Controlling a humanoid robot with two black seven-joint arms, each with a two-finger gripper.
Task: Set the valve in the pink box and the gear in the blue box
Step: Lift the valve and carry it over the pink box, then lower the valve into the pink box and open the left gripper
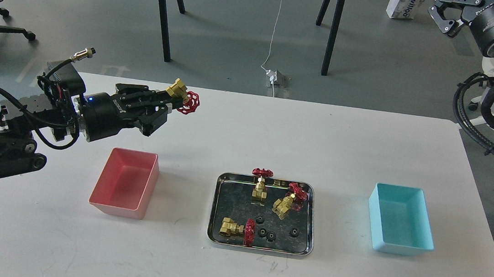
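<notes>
My left gripper (169, 98) is shut on a brass valve with a red handwheel (181, 95), held high above the table, behind the pink box (125, 183). The pink box is empty. Three more valves, one of them (261, 186), and several tiny black gears, one of them (294, 232), lie in the steel tray (258, 247). The empty blue box (400, 219) stands at the right. My right gripper (448, 13) is raised at the top right corner, partly cut off by the frame edge.
The white table's far edge (256, 94) runs behind the held valve. Black table legs and cables stand on the floor beyond. A chair is at the far left.
</notes>
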